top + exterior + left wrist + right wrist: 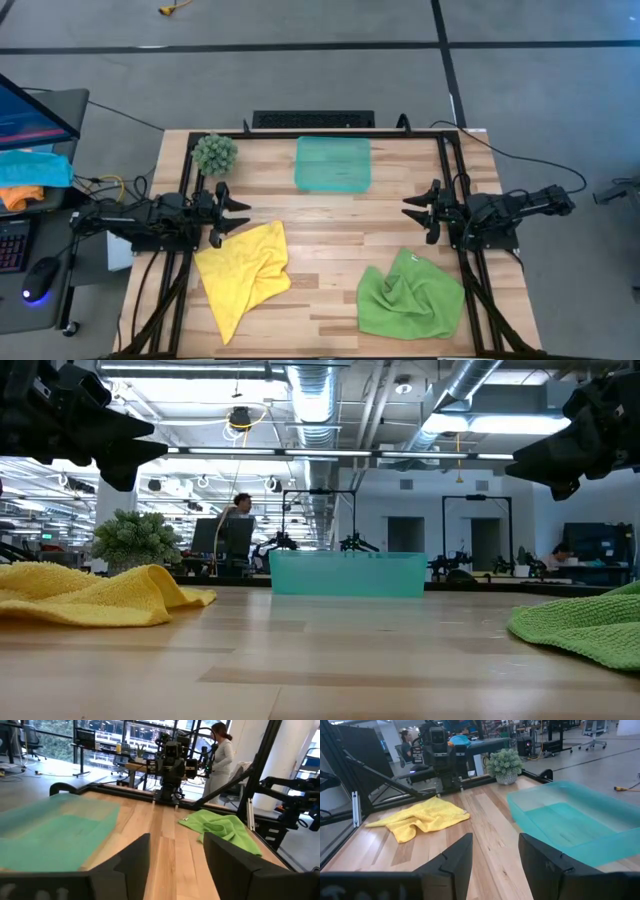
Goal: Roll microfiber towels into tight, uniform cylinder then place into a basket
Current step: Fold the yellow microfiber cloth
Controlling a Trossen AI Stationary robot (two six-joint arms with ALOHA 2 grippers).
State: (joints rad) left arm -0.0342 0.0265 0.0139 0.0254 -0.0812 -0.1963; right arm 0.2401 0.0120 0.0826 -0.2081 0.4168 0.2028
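Note:
A bright yellow towel [245, 272] lies crumpled on the table at the near left; it also shows in the right wrist view [422, 818]. A light green towel [410, 296] lies crumpled at the near right, seen too in the left wrist view [222, 827]. The teal basket [333, 163] stands at the far middle. My left gripper [236, 211] is open and empty above the table's left side, just beyond the yellow towel. My right gripper [417, 211] is open and empty above the right side, beyond the green towel.
A bushy round green potted plant sits at the far left corner. Bare wood lies between the two towels and in front of the basket. A black frame rail [320, 134] runs along the far edge. People stand in the room beyond.

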